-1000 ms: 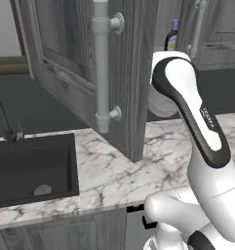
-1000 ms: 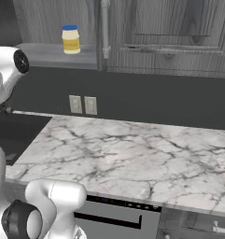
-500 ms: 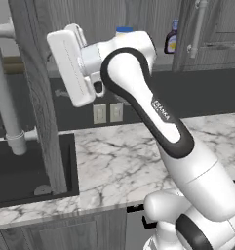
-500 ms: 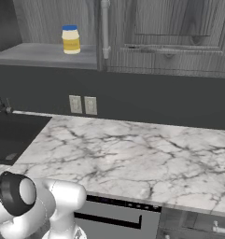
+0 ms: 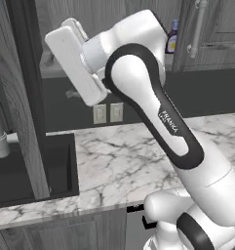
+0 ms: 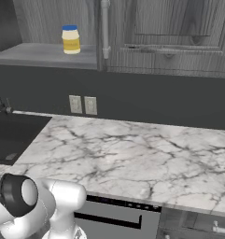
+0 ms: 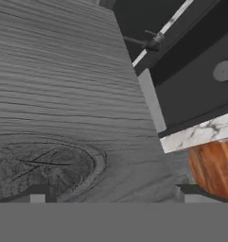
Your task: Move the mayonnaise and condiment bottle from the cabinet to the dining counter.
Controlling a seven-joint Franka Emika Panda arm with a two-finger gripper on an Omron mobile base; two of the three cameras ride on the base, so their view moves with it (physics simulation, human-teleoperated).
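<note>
Marble worktop [image 6: 132, 149] runs under the grey cabinet [image 6: 170, 37], with a black sink [image 5: 21, 171] at its left. On the cabinet's open shelf, the mayonnaise [image 6: 70, 39] stands upright; the condiment bottle [image 5: 172, 38] shows behind the arm's elbow, beside a closed door. The arm rears up from the base and bends left, its hand raised against an open cabinet door [image 7: 54, 104]. The gripper [image 7: 110, 194] has its fingers spread wide, holding nothing.

Mayonnaise [image 6: 70, 39] upright on cabinet [image 6: 44, 53] shelf; condiment bottle [image 5: 172, 38] upright.
</note>
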